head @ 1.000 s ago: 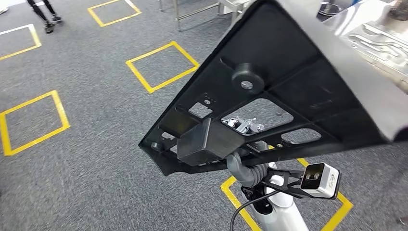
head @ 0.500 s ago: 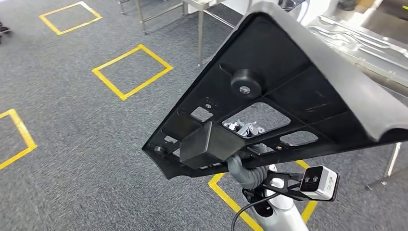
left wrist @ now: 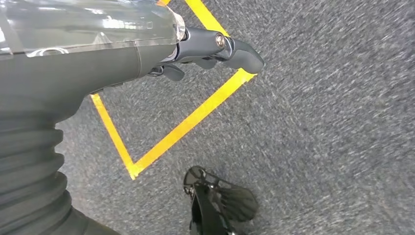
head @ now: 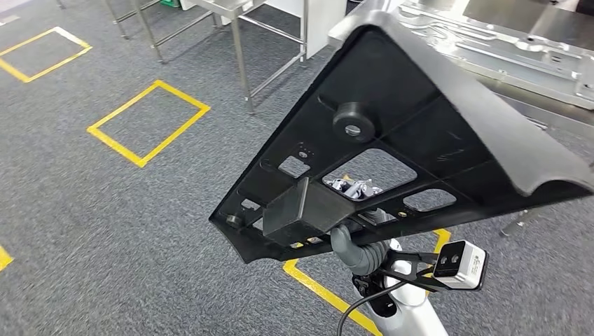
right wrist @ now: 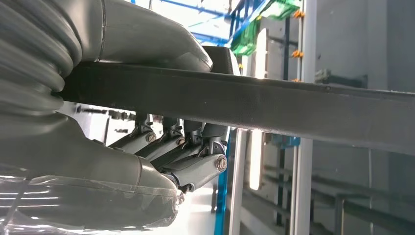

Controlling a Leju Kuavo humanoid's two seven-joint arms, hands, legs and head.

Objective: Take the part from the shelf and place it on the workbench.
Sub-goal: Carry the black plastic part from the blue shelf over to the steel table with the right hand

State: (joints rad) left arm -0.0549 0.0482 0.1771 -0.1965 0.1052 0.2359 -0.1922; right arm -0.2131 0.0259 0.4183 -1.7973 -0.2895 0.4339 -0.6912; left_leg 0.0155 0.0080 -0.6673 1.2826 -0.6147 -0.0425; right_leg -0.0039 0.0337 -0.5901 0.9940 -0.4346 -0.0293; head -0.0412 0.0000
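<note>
In the head view a large black triangular part (head: 420,126), with cut-outs and a round knob, fills the middle, tilted up over the floor. My right hand (head: 354,245) grips its lower edge from underneath. In the right wrist view the thumb lies over the part's dark edge (right wrist: 293,105) and the fingers (right wrist: 166,147) press from below. The steel workbench (head: 553,115) shows at the upper right, behind the part. My left hand (left wrist: 147,49) hangs over the carpet, holding nothing, its fingers (left wrist: 230,49) apart.
A silver pressed metal panel (head: 490,42) lies on the workbench. Steel table legs (head: 242,70) stand at the back centre. Yellow tape squares (head: 147,122) mark the grey carpet. The wrist camera (head: 459,264) juts out beside my right forearm.
The camera has turned: the floor squares slid left and the workbench with its steel legs came further into view. The part stays in my right hand the same way.
</note>
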